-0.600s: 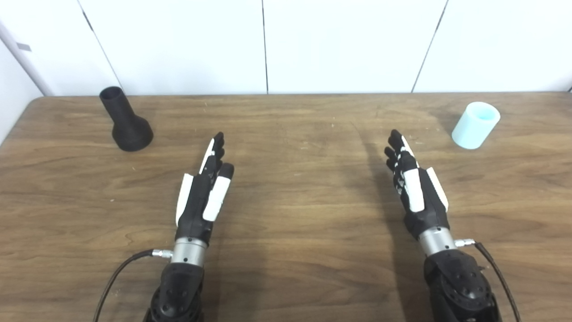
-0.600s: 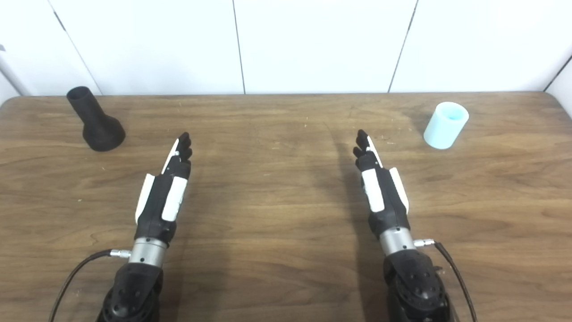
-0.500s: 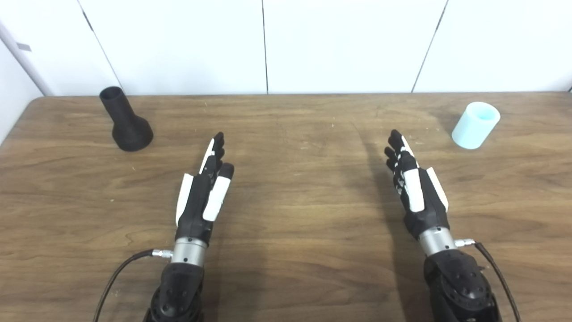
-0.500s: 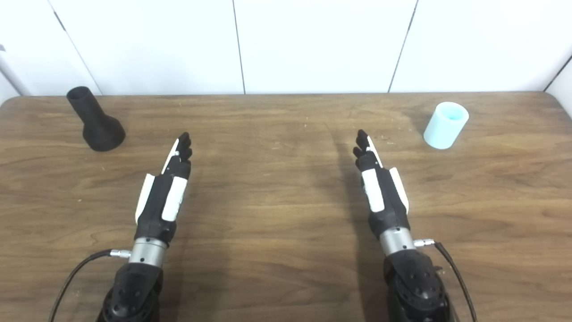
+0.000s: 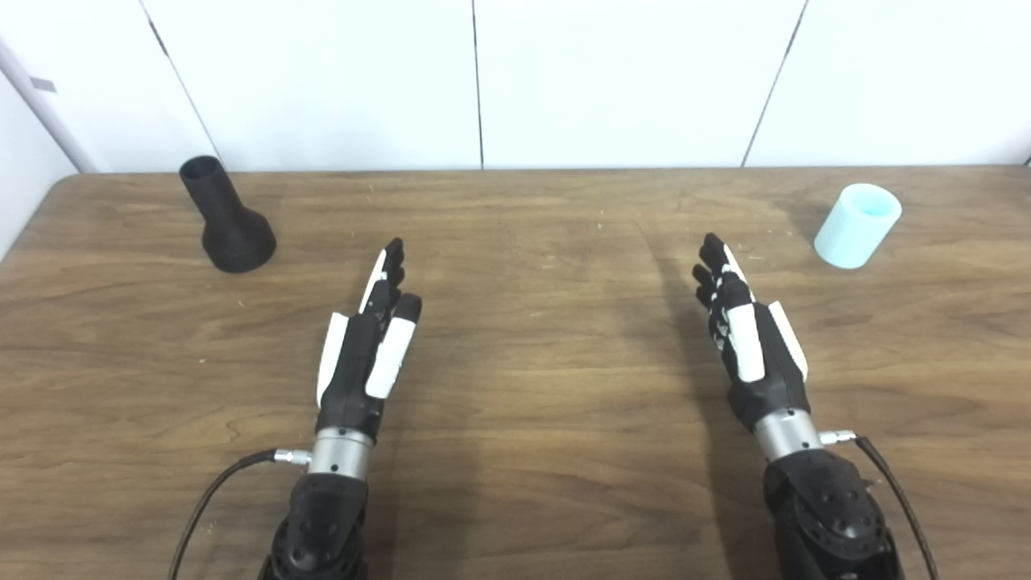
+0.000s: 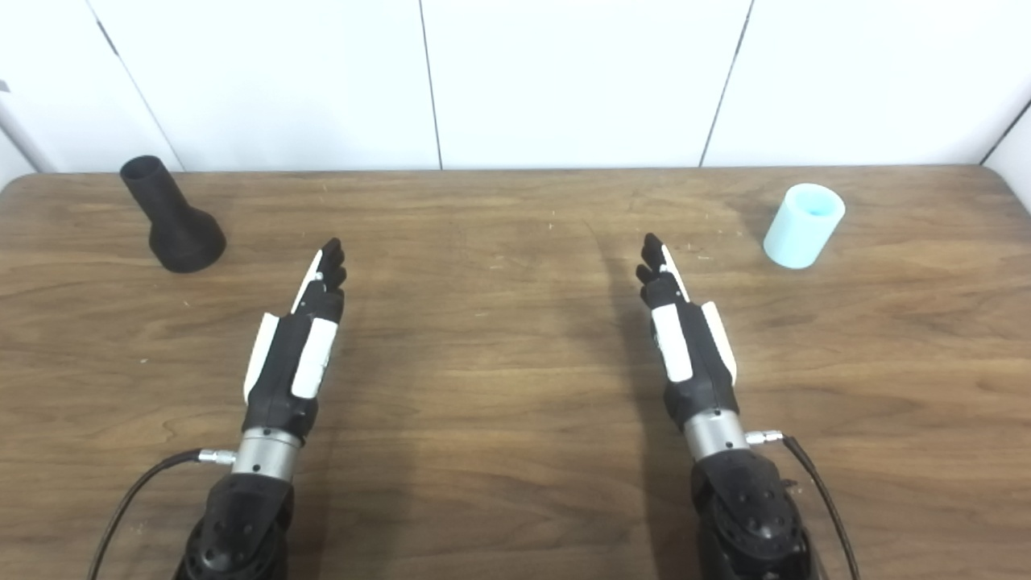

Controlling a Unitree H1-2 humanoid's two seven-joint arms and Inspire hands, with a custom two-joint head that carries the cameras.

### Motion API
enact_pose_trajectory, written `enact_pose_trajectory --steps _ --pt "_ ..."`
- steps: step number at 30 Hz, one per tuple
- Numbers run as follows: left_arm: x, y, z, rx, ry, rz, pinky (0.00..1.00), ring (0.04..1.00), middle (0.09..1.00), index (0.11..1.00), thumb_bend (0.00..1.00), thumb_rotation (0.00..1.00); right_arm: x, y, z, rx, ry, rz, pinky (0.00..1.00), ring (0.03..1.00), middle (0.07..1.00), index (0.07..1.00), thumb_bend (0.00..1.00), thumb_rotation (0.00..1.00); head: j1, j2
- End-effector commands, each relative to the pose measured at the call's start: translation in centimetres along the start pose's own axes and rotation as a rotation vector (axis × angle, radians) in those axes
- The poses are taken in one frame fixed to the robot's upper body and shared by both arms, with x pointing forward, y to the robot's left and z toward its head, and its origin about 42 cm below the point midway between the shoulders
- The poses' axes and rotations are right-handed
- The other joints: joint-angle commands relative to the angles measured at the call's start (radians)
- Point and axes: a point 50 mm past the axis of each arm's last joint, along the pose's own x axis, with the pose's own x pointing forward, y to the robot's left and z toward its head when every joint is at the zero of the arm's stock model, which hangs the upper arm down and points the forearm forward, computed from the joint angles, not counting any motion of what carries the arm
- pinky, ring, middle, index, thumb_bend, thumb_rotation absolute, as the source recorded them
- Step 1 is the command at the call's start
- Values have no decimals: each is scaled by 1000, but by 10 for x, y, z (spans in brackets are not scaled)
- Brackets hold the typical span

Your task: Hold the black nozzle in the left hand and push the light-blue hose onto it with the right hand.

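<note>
Reaching is the step in hand, judged from how things lie: neither part has been picked up. The left hand [image 5: 366,346] hangs over the near-left part of the surface [image 5: 532,387], released, fingers stretched forward and holding nothing. The right hand [image 5: 749,338] is the same over the near-right part, flat and empty.

The black nozzle [image 5: 228,216] stands toward the far-left corner of the surface, on its wide flared base with the narrow open neck leaning up and back. The light-blue hose [image 5: 856,225], a short stubby sleeve, stands toward the far-right corner on one end, its open mouth up. Each is well apart from the hand meant for it, and the two parts sit at opposite ends of the surface.

To do this well, the left hand should probably travel forward and outward and close around the nozzle's flared base or lower body, leaving the narrow neck bare so the hose has something to slide over. The right hand should likely wrap the sleeve around its side wall, not over its open end. A light squeeze seems wise there: the hose looks soft enough to flatten, and a pinched mouth would not go on. Both stand free and could tip if nudged sideways.
</note>
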Motion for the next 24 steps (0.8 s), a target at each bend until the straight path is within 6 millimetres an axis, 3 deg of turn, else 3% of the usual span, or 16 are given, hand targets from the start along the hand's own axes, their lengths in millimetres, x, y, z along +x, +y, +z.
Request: enact_pose_trajectory --steps 1,18,24 --pt "6 0 13 7 -66 7 1000 1000 1000 1000 809 1000 5 2 14 -3 -89 5 1000 992 1000 1000 654 1000 1 1" --pt "6 0 12 6 -61 9 1000 1000 1000 1000 802 1000 5 2 12 -2 -82 4 1000 992 1000 1000 651 1000 3 -1" --pt "6 0 7 10 -55 15 1000 1000 1000 1000 800 1000 5 0 7 -1 -77 4 1000 992 1000 1000 649 1000 39 -31"
